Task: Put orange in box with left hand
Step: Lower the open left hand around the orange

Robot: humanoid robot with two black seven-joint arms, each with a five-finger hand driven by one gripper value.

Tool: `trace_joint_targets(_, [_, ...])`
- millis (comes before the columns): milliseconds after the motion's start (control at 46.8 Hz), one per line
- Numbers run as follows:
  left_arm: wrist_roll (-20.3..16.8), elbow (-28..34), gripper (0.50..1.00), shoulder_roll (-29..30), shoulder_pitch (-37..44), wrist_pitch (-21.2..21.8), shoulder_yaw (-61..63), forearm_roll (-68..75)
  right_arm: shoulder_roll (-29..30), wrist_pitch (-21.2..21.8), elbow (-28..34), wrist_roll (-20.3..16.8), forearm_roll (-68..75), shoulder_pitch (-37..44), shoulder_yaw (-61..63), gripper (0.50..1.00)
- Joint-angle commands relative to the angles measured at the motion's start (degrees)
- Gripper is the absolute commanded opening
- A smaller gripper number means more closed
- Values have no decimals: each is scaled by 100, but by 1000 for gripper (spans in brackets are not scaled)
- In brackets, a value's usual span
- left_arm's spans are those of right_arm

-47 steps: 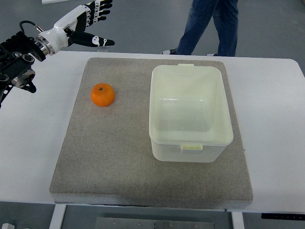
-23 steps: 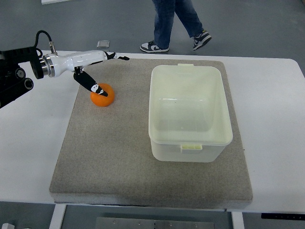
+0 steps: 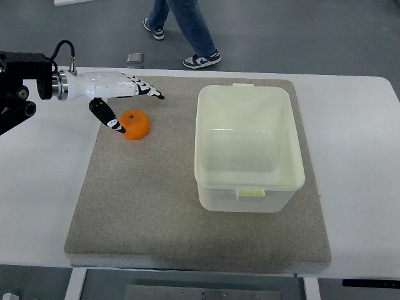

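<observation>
Left hand point(image 3: 119, 97): we see it reach in from the left edge, fingers stretched out and spread, grasping nothing; thumb tip sits at the orange's left side, the other fingers extend above its far side.
Orange point(image 3: 135, 124): on the grey mat point(image 3: 156, 212), left part, well apart from the box.
Box point(image 3: 249, 147): translucent plastic, lidless, empty, on the mat's right half.
Table point(image 3: 356, 162): white, under the mat.
Person point(image 3: 187, 28): legs in jeans and sneakers beyond the table's far edge.

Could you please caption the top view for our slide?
Left hand open beside the orange on the grey mat, empty box alongside.
</observation>
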Motion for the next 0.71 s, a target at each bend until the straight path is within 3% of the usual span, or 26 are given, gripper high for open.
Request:
trace_joint_targets(0, [0, 50, 992, -23, -59, 0, 165, 117, 0, 0, 0, 2, 0, 0, 0, 932])
trace_joint_targets(684, [0, 401, 992, -190, 20, 9, 438, 222, 0, 0, 0, -7, 0, 0, 0, 932])
